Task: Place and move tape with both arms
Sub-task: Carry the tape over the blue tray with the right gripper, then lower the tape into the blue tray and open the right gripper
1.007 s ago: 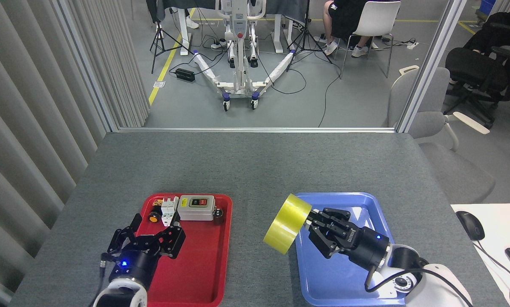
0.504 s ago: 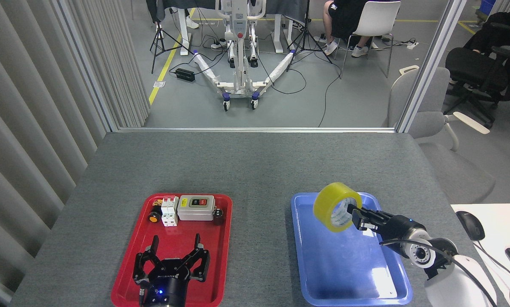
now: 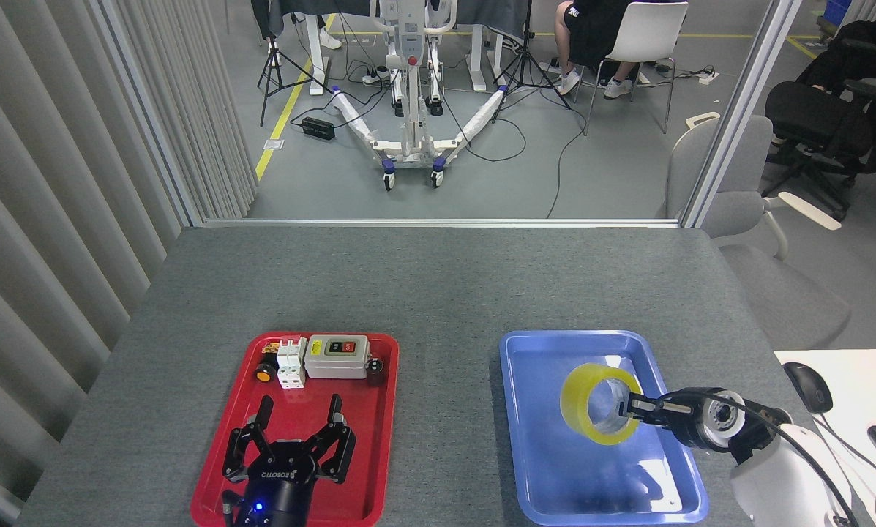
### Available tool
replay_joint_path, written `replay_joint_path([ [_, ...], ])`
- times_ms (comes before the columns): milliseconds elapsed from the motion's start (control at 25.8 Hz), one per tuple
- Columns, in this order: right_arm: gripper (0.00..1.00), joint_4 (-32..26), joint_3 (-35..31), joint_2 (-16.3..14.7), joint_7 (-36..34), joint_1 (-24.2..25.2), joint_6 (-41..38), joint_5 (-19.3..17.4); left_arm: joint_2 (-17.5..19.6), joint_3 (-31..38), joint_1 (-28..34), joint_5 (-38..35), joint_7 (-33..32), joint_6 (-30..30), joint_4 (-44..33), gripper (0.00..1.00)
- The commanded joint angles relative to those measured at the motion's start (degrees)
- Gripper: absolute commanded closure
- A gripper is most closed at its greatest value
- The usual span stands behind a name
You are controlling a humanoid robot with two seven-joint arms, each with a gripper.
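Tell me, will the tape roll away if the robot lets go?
Probably not far. The tape is over the blue tray, whose raised rim would likely stop it. It is round, so on its edge it could roll; flat, it should stay. It looks stiff, since the right gripper holds it by the ring without bending it.

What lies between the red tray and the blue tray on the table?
In the head view, nothing: only a bare strip of grey table separates the red tray from the blue tray.
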Motion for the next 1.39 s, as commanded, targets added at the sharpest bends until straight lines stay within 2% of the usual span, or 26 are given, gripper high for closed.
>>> replay_joint_path([
  [0,0.98,5.6,2.3,0.2,0.0,-3.1,1.4,0.0,1.1,0.3,0.0,1.1,0.4,-0.8,0.3,0.00],
  [232,0.94,8.9,2.8,0.6,-0.3,-6.4,1.3,0.1,1.6,2.6,0.3,3.1,0.4,-4.5,0.3,0.00],
  [969,0.80,8.9,4.3,1.0,-3.1,-5.9,1.2,0.1,3.5,4.2,0.0,3.0,0.4,-4.2,1.5,0.00],
  [1123,0.75,8.9,4.3,1.0,-3.4,-5.8,1.1,0.0,3.6,4.2,0.0,2.9,0.3,-4.2,1.5,0.00],
  [1356,0.67,8.9,4.3,1.0,-4.1,-5.7,0.9,0.0,5.7,4.1,0.3,2.6,0.3,-4.2,1.6,0.00],
])
